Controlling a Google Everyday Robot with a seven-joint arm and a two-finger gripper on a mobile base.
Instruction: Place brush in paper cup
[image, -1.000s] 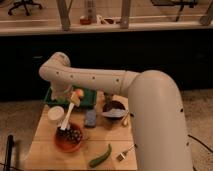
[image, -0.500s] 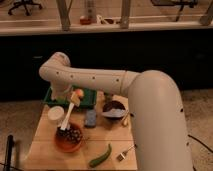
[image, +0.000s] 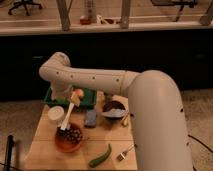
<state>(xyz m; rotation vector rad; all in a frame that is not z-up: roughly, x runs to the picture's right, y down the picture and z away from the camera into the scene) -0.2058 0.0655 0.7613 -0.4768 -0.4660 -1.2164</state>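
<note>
- Nearest edge of the wooden worktop (image: 45, 152): I count one green pod-shaped vegetable (image: 101, 156) and, just to its right, one small metal fork (image: 125, 152).
- Behind them on the left is one orange bowl (image: 69, 140) with dark contents.
- One brush (image: 69, 116): its tan head is at the far end, away from the orange bowl, and its long white handle leans up and away toward the claw.
- One paper cup (image: 55, 115): it stands upright just behind and to the left of the orange bowl. It is beside the brush handle, and the brush is not in it.
- One blue block (image: 90, 118) lies right of the brush. One dark bowl (image: 114, 109) stands right of the block, which makes two bowls in all.
- One green tray (image: 87, 98) sits at the far edge, with one orange-pink rounded item (image: 78, 93) on it.
- One claw (image: 71, 97): it hangs over the tray's front, at the upper end of the brush handle. I cannot tell whether it is wide, narrow or holding the handle.
- One white arm (image: 95, 80) crosses from the right and bends down to the claw.
</note>
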